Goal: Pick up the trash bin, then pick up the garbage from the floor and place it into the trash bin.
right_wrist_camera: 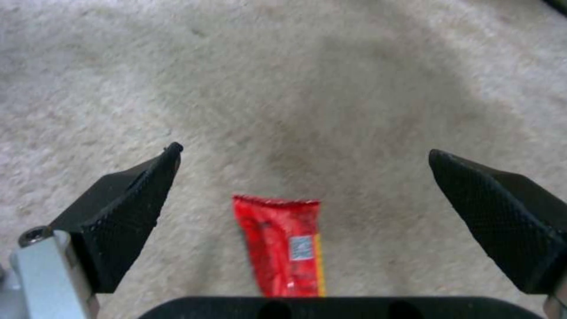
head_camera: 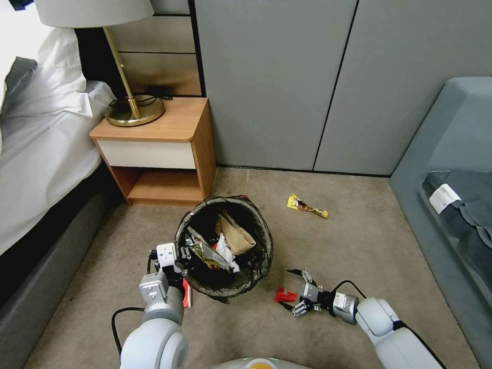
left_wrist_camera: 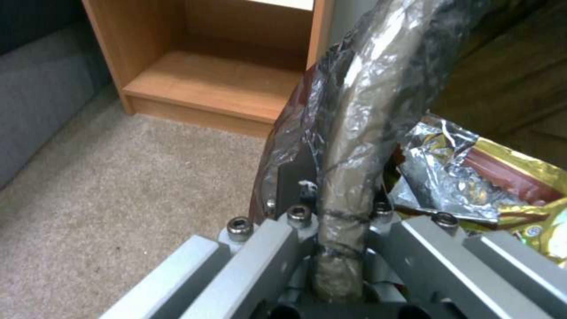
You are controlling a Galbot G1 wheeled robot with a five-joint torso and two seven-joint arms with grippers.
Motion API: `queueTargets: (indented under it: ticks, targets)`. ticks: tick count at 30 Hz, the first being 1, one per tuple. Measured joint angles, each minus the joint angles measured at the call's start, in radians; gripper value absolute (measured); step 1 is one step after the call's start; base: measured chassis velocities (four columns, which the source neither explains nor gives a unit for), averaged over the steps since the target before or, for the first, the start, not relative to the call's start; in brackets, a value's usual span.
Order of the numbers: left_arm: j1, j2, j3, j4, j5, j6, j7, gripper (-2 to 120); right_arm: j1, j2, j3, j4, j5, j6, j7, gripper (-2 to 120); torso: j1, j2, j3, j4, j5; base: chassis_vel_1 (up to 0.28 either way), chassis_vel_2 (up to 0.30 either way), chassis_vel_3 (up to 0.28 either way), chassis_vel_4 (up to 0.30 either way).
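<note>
The trash bin (head_camera: 259, 259), lined with a dark bag, is at the middle of the carpet. It holds a brown paper bag (head_camera: 237, 237), foil wrappers and white tissue. My left gripper (head_camera: 180, 256) is shut on the bin's near-left rim; in the left wrist view the bagged rim (left_wrist_camera: 354, 133) runs up between the fingers of my left gripper (left_wrist_camera: 336, 230). To the bin's right, my right gripper (head_camera: 288, 288) is low over the floor and open. A red snack wrapper (head_camera: 285, 295) lies flat between its black pads (right_wrist_camera: 124, 212), touching neither; it is the red wrapper (right_wrist_camera: 283, 243) below my right gripper (right_wrist_camera: 304, 149). A yellow wrapper (head_camera: 306, 206) lies farther back.
A wooden nightstand (head_camera: 159, 148) with a brass lamp (head_camera: 134, 110) stands just behind the bin on the left. The bed (head_camera: 41, 154) runs along the left side. A grey upholstered seat (head_camera: 451, 169) bounds the right. Grey wall panels (head_camera: 287, 82) close the back.
</note>
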Motion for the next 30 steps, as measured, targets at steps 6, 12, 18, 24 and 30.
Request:
queueTargets:
  ticks: [6,12,18,24,30]
  targets:
    - [0.0,0.001,-0.001,0.003,0.0,0.0,0.0,0,-0.001,0.016,0.011,-0.049,-0.02,0.014,0.001,100,0.0,0.0,0.0,-0.0001,0.0001,0.0,0.0,0.0,0.0]
    - [0.001,0.0,0.0,0.003,0.001,0.0,0.0,0,0.013,0.024,0.024,-0.102,-0.024,0.016,0.011,100,0.0,0.0,0.0,-0.0001,0.0,0.0,0.0,0.0,0.0]
    - [0.005,0.002,-0.002,0.003,0.001,0.0,0.0,0,0.03,0.023,0.04,-0.148,-0.022,0.017,0.019,100,0.0,0.0,0.0,0.0,0.0001,0.0,0.0,0.0,0.0]
    - [0.006,0.002,-0.002,0.002,0.002,0.0,0.001,0,0.051,0.025,0.049,-0.187,-0.003,0.018,0.027,95,0.0,0.0,0.0,0.0,0.0,0.0,0.0,0.0,0.0]
    - [0.008,0.003,-0.003,0.0,0.002,0.0,0.001,0,0.068,0.038,0.05,-0.217,0.002,0.024,0.029,76,0.0,0.0,0.0,-0.0001,0.0001,0.0,0.0,0.0,0.0]
